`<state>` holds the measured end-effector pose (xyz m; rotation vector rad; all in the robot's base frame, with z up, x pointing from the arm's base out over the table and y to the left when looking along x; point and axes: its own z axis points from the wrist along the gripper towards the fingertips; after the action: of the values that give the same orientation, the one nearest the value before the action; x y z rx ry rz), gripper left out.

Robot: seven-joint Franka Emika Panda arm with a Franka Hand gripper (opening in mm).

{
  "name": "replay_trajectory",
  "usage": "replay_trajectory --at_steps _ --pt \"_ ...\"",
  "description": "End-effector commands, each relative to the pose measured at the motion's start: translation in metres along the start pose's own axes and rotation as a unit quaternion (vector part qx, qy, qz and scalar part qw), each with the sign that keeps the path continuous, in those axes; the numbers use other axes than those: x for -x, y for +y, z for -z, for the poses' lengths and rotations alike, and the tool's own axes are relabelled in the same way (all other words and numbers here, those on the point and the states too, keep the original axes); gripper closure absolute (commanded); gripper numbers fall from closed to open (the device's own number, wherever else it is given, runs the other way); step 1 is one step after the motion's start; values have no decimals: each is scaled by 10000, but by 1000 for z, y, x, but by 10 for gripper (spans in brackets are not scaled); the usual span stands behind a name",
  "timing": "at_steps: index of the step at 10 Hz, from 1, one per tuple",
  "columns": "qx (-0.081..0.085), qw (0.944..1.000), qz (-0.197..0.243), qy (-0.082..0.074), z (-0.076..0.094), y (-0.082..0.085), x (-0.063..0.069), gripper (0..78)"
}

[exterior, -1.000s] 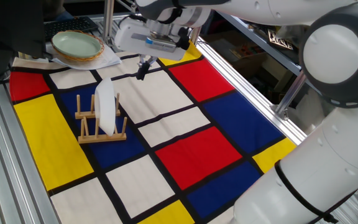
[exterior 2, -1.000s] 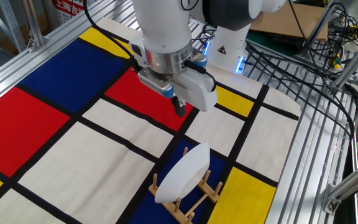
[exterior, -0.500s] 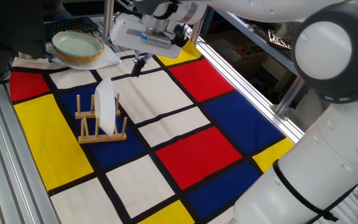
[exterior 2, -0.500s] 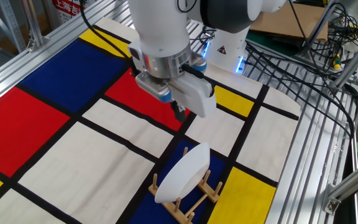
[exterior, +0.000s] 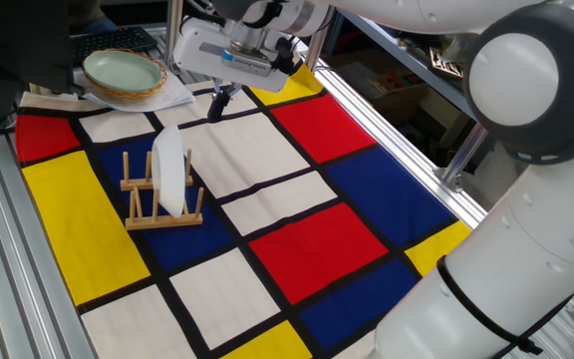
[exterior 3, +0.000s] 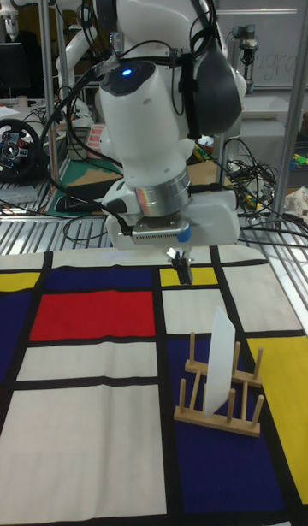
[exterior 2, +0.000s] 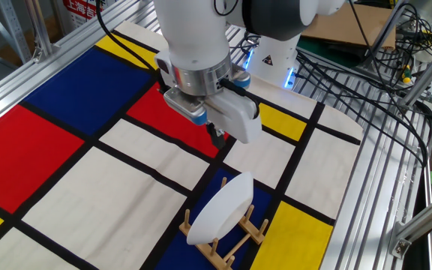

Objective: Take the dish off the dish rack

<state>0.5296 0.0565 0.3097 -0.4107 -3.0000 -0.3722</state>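
Upright in the dish rack, the glossy, likely slippery, breakable dish awaits a top-rim pinch; empty gripper looks clenched.

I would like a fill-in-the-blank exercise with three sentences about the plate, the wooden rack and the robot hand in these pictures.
1. The white plate stands on its edge between the pegs of the wooden ____.
2. The hand holds ____.
3. The green bowl sits in a wicker ____.

Missing words: rack; nothing; tray
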Motion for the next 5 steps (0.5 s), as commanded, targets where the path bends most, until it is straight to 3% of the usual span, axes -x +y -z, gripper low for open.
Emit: replay_trajectory --at_steps 1,5 --pt "74 10000 -16 18 1 0 0 776" --pt "167 9998 -84 63 1 0 0 776"
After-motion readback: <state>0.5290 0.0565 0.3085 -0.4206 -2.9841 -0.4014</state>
